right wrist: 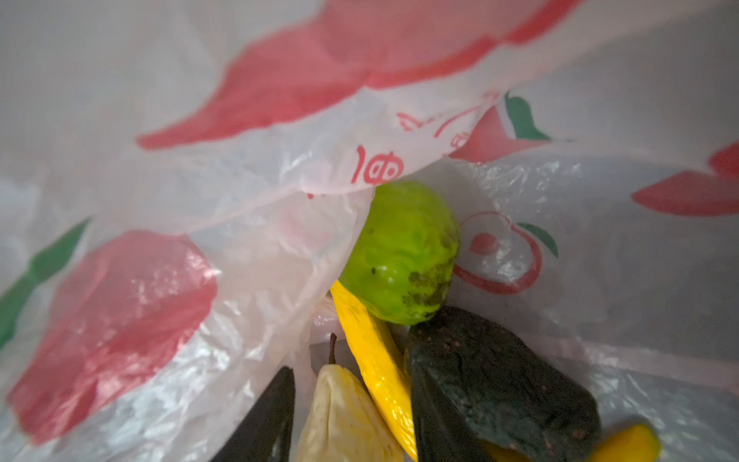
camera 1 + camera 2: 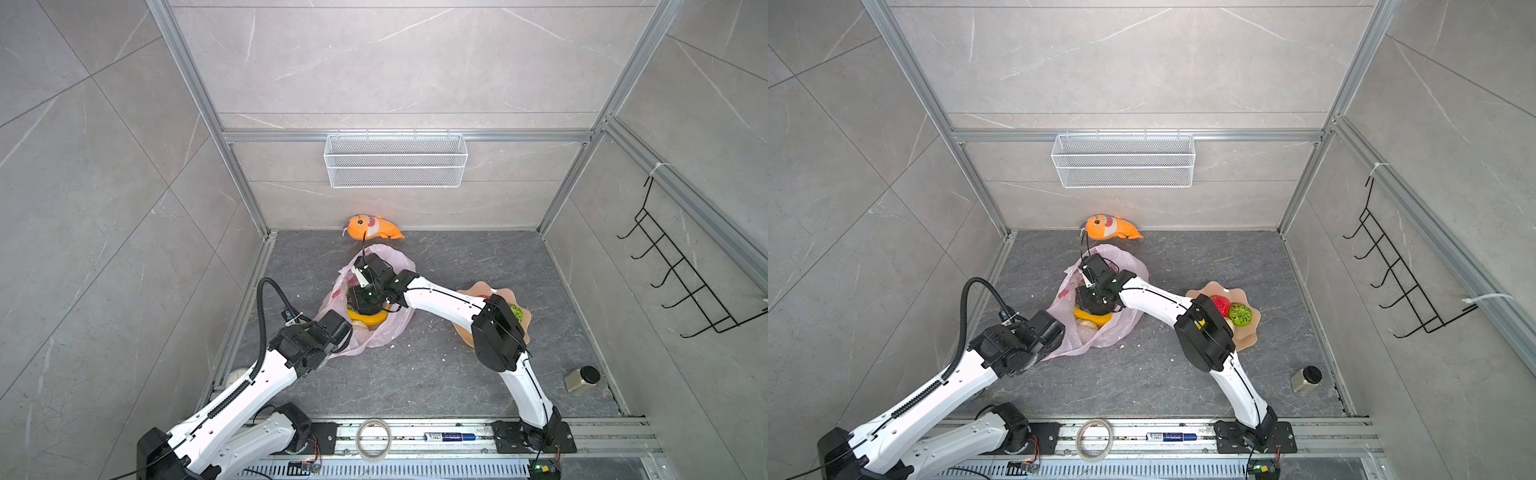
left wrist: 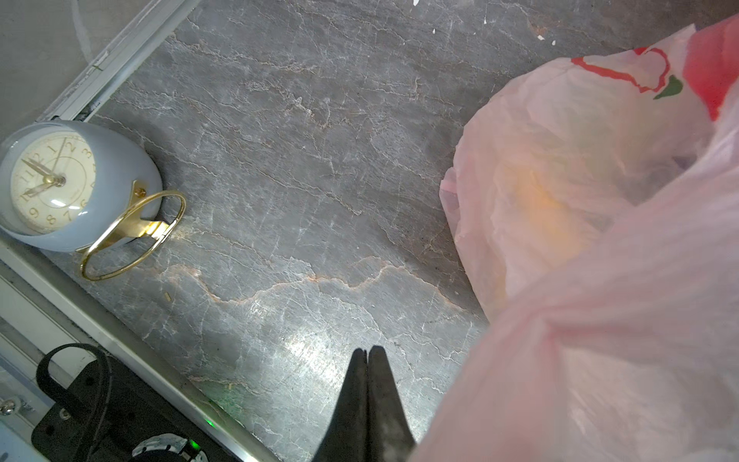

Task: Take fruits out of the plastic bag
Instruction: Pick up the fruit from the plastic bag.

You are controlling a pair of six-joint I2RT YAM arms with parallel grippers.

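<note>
Near L corner of the desk: a blue clock (image 3: pixel 60 184). Near the R edge: a small jar (image 2: pixel 582 379). The L gripper (image 3: pixel 366 354) is pinched tight, w/ nothing seen btw its tips. The plastic bag (image 2: pixel 386 332) is just beside it. The bag lies mid-desk, a bit L, mouth open. The R gripper (image 2: pixel 368 305) is down inside it. Only one finger (image 1: pixel 272 412) shows, so can't tell how wide it is or if it holds a thing. In the bag: pale pear (image 1: pixel 344 420), yellow banana (image 1: pixel 372 360), dark avocado (image 1: pixel 500 384), green lumpy fruit (image 1: pixel 400 252). R of the bag: a peach plate (image 2: pixel 1250 334) w/ a red fruit (image 2: pixel 1220 305) & a green bumpy ball (image 2: pixel 1240 314). An orange shark (image 2: pixel 374 227) is at the far edge.
</note>
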